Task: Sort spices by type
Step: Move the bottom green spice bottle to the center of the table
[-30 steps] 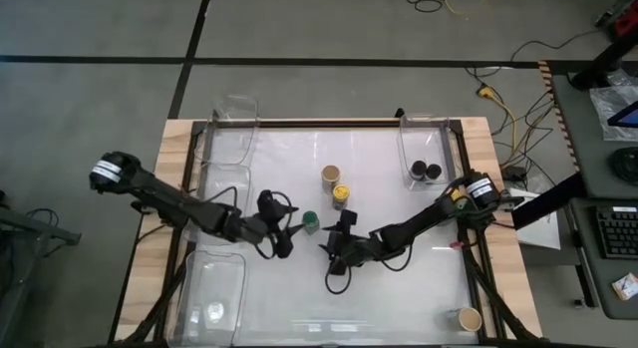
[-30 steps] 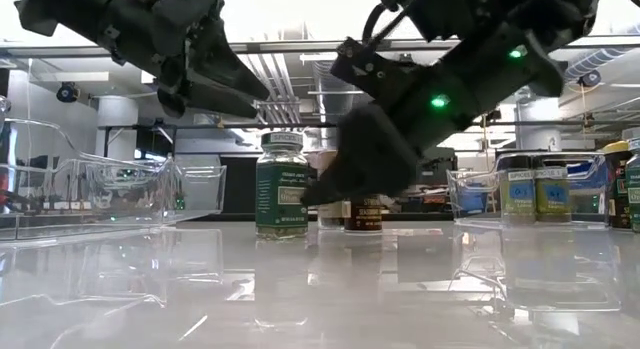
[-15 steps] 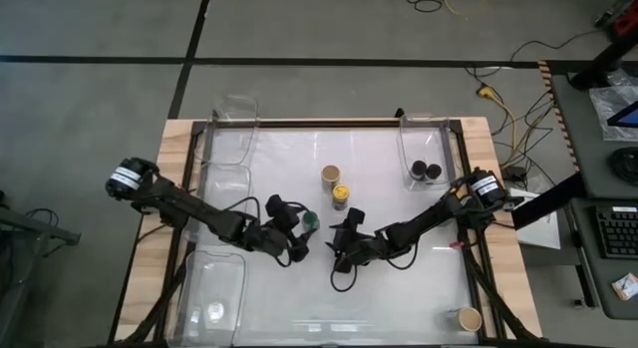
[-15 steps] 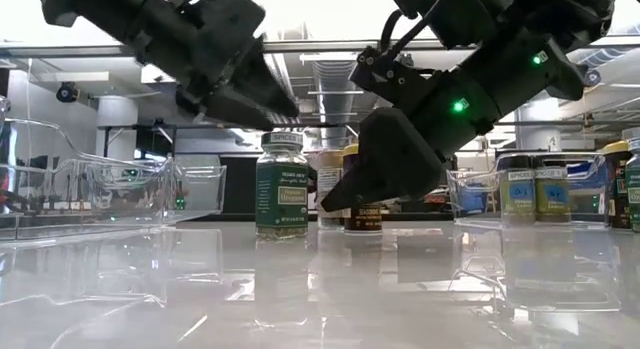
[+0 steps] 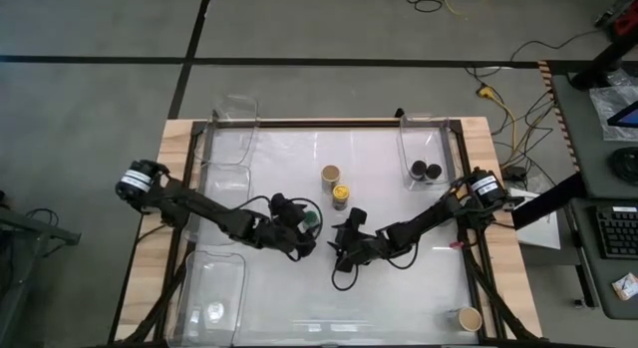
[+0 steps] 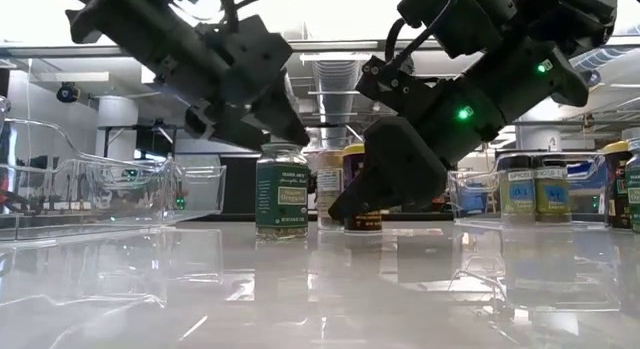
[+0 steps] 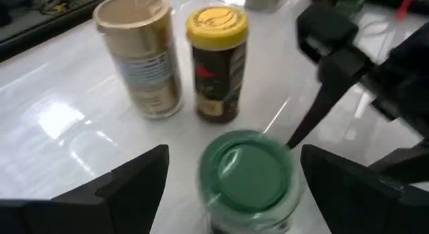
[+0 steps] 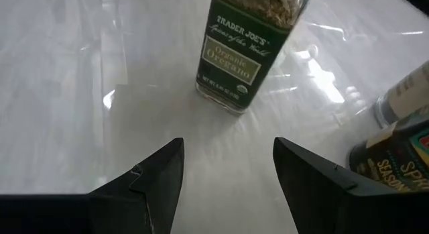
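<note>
From above, you see the left gripper [image 5: 299,231] hanging over the green-lidded jar [image 5: 311,219] near the table's middle, with the right gripper [image 5: 342,240] just beside it on the other side. A tan-lidded jar [image 5: 330,174] and a yellow-lidded jar [image 5: 341,195] stand loose nearby, two black-lidded jars [image 5: 426,171] already sit together in the far right bin [image 5: 406,149], and one more tan jar [image 5: 470,319] stands at the near right corner.

At table height, your green-lidded jar stands upright on the surface, the left gripper above its lid, nothing lifted.

Through the left wrist, the fingers [image 7: 127,187] are spread wide on either side of the green lid, not touching it.

Through the right wrist, the fingers [image 8: 157,177] stand apart, empty, facing the oregano label.

By my judgement you are early on: one pair sorted, four jars left.
</note>
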You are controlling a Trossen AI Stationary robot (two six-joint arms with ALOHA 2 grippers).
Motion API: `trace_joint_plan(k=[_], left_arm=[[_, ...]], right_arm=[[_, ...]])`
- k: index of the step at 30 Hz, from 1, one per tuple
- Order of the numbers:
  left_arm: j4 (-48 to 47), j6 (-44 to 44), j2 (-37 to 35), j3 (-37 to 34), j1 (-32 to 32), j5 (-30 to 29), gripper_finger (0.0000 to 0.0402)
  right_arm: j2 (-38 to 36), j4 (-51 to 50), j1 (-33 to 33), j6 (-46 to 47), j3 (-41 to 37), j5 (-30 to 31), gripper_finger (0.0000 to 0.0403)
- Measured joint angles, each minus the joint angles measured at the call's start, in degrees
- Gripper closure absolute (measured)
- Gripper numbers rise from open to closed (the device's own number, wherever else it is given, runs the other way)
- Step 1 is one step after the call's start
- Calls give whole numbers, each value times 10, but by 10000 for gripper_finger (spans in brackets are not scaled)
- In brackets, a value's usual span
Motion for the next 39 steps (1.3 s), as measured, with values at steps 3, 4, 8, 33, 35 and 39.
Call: trace_joint_plan(k=[3,4,8,33,35,39], left_arm=[[-13,-6,2,-2,1,-4,80],[-9,-9,3,-1,1,-5,80],[-7,-16,1,-3,3,-5,80],[-179,-48,-4,89,58,167,137],[-217,-47,-4,113,58,167,137],[-283,-43,-4,146,63,169,137]], right_arm=[[0,0,0,1,-4,0,184],[0,-1,1,2,-5,0,184],[0,0,1,8,-7,0,184],[0,1,1,7,-7,0,184],[0,1,1,6,-7,0,184],[0,1,1,6,-7,0,184]])
